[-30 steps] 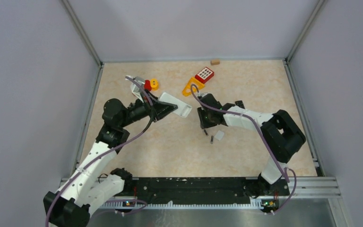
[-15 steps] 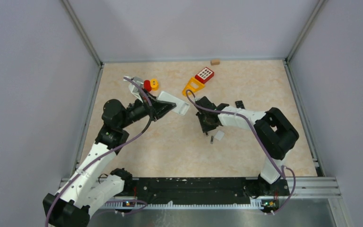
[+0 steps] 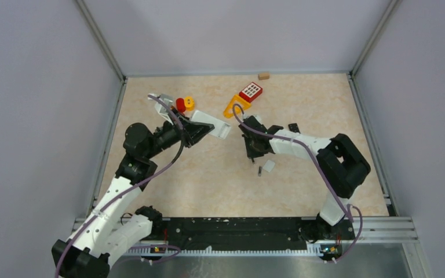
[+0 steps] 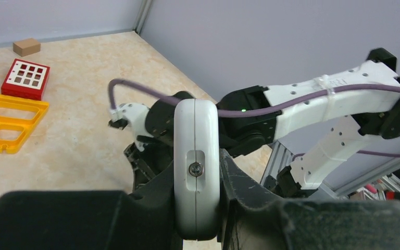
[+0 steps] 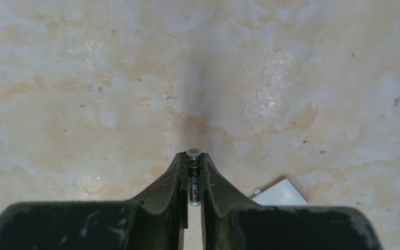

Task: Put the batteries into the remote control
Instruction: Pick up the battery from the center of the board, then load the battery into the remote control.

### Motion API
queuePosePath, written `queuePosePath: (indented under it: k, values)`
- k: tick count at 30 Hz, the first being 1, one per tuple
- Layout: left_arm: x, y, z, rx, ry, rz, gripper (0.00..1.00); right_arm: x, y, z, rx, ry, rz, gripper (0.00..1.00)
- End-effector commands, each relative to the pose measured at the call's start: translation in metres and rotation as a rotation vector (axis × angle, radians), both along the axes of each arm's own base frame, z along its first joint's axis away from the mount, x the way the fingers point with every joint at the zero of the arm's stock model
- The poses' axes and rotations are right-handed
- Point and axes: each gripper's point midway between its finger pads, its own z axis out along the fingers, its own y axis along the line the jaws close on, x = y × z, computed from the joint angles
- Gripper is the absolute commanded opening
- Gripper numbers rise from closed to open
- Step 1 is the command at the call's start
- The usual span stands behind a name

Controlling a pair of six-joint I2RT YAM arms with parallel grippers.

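The left end effector (image 4: 197,200) clamps the remote (image 4: 196,130); the right end effector (image 5: 194,167) pinches one battery (image 5: 194,188), seemingly dark grey.

- 2 grippers: left gripper (image 3: 204,132), right gripper (image 3: 254,152).
- 1 remote (image 4: 196,166), white, clamped in left gripper.
- 2 batteries visible: one battery (image 5: 193,179) pinched between right gripper's fingers, the other battery (image 3: 259,170) lying loose just beside that gripper.
- 1 white flat piece (image 3: 269,165), next to right gripper.
- 1 red grid block (image 3: 251,91), 1 orange triangle frame (image 3: 236,106), 1 wooden block (image 3: 263,75), all beyond right gripper.
- 1 small black piece (image 3: 293,127), near right gripper.
- 1 red piece (image 3: 180,105) and 1 yellow piece (image 3: 189,103), just beyond left gripper.
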Motion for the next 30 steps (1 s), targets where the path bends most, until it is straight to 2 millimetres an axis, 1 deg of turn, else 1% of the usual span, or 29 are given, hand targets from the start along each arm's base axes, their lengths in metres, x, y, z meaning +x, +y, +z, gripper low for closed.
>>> queuePosePath:
  k: [1,5,7,9,11,14,18,20,23,27,30]
  values:
    - [0.008,0.009,0.018,-0.093,0.001,0.084,0.0,0.023,0.011,0.089,0.194,-0.21,-0.127,0.03]
    - [0.018,0.022,0.032,-0.202,0.028,0.183,0.0,0.028,0.004,0.161,0.328,-0.352,-0.207,0.01]
    - [0.024,0.028,0.036,-0.256,0.043,0.233,0.0,0.027,0.004,0.198,0.419,-0.414,-0.22,0.01]
    - [0.027,0.032,0.041,-0.313,0.062,0.251,0.0,0.023,0.012,0.237,0.555,-0.476,-0.203,0.0]
    - [0.032,0.032,0.042,-0.366,0.1,0.255,0.0,0.014,0.024,0.27,0.695,-0.518,-0.152,0.0]
    - [0.037,0.027,0.039,-0.422,0.182,0.233,0.0,-0.002,0.044,0.314,0.895,-0.571,-0.052,0.0]
    - [0.035,0.02,0.036,-0.479,0.278,0.173,0.0,-0.02,0.063,0.365,1.054,-0.63,0.053,0.0]
    - [0.033,0.019,0.034,-0.518,0.316,0.148,0.0,-0.028,0.069,0.386,1.129,-0.643,0.083,0.0]
    - [0.03,0.02,0.033,-0.59,0.353,0.122,0.0,-0.034,0.076,0.403,1.185,-0.648,0.096,0.0]
    - [0.027,0.022,0.034,-0.661,0.388,0.092,0.0,-0.031,0.086,0.404,1.131,-0.662,0.058,0.0]
    - [0.03,0.028,0.033,-0.717,0.405,0.114,0.0,-0.028,0.088,0.402,1.014,-0.711,0.002,0.0]
